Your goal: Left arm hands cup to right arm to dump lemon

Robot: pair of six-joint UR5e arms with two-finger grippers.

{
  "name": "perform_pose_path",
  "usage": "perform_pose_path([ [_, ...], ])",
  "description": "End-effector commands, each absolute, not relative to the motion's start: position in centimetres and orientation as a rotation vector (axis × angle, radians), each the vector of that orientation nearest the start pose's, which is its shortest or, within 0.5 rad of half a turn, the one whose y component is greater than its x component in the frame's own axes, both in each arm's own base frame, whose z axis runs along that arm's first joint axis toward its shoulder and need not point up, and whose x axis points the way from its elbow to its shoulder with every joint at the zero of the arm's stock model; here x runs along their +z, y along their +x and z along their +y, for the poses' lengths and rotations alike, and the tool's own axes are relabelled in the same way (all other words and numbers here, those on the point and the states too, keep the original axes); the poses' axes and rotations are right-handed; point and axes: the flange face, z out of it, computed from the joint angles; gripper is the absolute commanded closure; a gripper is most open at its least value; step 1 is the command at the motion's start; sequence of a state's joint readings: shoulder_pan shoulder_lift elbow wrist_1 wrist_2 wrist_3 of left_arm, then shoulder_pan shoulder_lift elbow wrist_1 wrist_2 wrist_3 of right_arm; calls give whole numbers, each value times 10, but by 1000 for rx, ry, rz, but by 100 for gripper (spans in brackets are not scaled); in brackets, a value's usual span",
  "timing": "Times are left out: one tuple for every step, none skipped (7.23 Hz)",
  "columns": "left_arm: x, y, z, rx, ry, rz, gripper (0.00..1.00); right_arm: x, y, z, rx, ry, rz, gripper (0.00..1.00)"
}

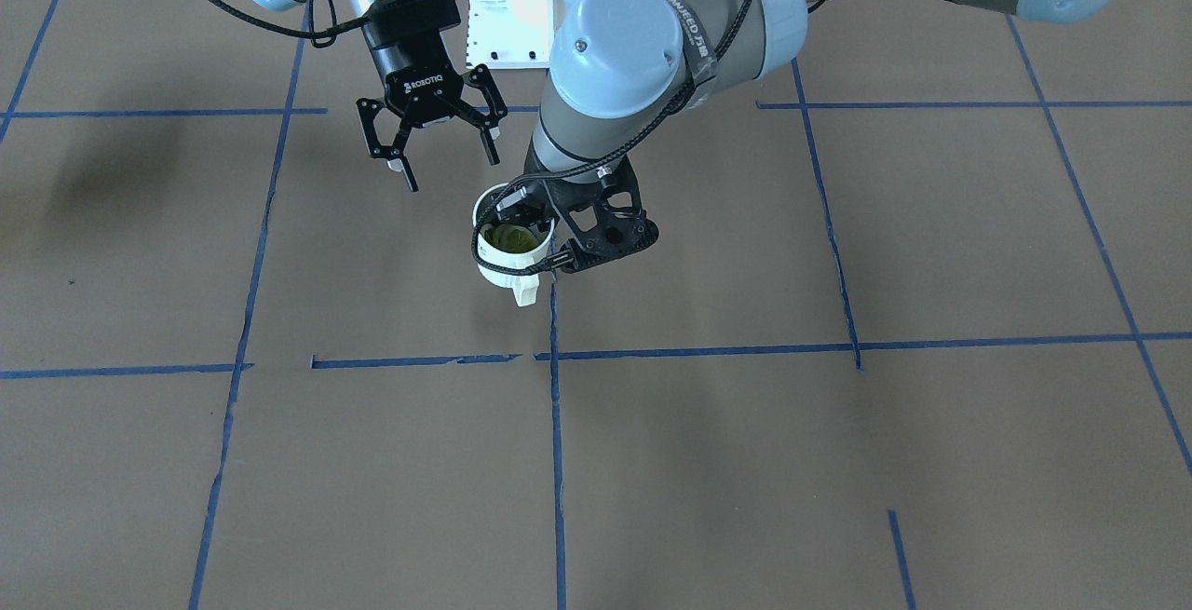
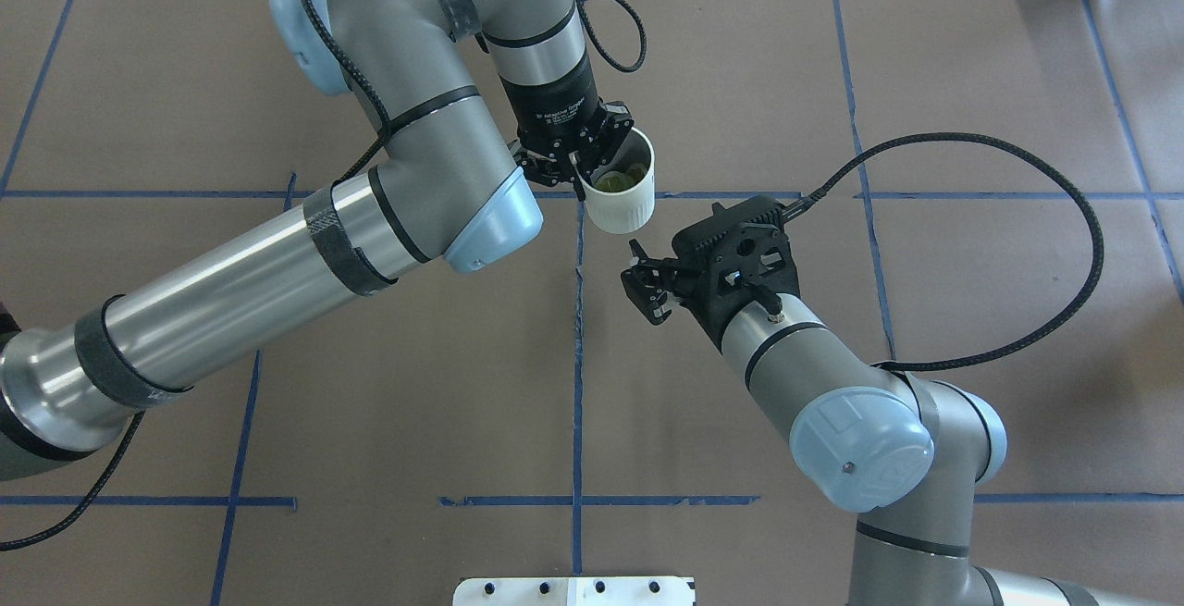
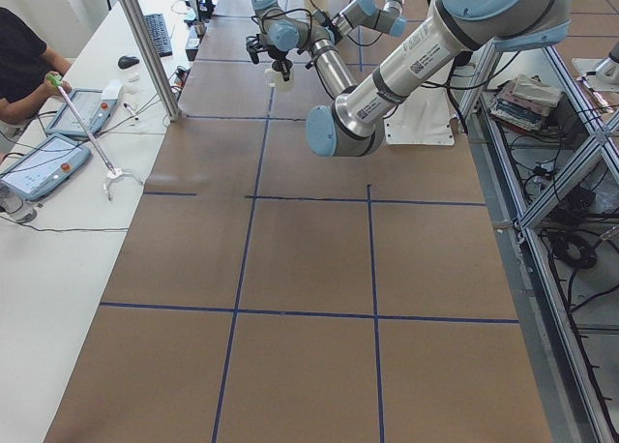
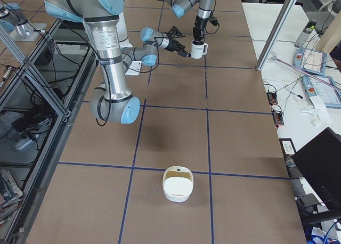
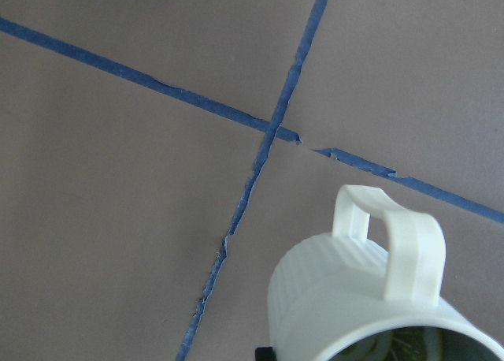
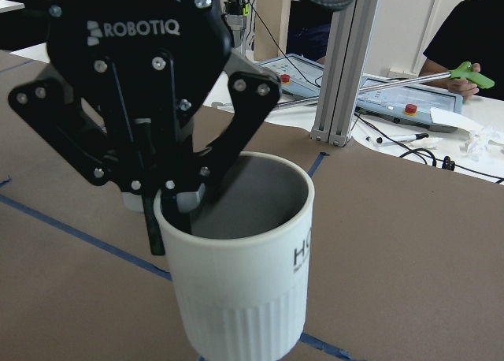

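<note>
My left gripper is shut on the rim of the white cup, one finger inside and one outside, as the right wrist view shows for the gripper and the cup. It holds the cup above the table with the handle pointing away from the robot. The yellow-green lemon lies inside the cup and also shows from overhead. My right gripper is open and empty, a short way from the cup on its near right. The left wrist view shows the cup's handle.
A white bowl-like container stands on the table toward the robot's right end. A white base plate sits at the robot's edge. Blue tape lines cross the brown table. An operator sits at a side desk with tablets.
</note>
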State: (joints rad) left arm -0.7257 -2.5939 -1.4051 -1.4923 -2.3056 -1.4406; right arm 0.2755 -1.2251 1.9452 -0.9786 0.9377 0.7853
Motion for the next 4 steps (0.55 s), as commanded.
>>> perform_pose_path([
  [59, 517, -523, -215, -354, 991, 100, 228, -479, -326, -18, 1098, -806, 1],
  [57, 521, -519, -206, -357, 992, 100, 228, -479, -326, -17, 1099, -808, 1],
  [58, 528, -511, -193, -365, 988, 100, 228, -480, -325, -19, 1098, -808, 1],
  [56, 530, -508, -187, -366, 989, 100, 228, -479, -325, -19, 1098, -808, 1],
])
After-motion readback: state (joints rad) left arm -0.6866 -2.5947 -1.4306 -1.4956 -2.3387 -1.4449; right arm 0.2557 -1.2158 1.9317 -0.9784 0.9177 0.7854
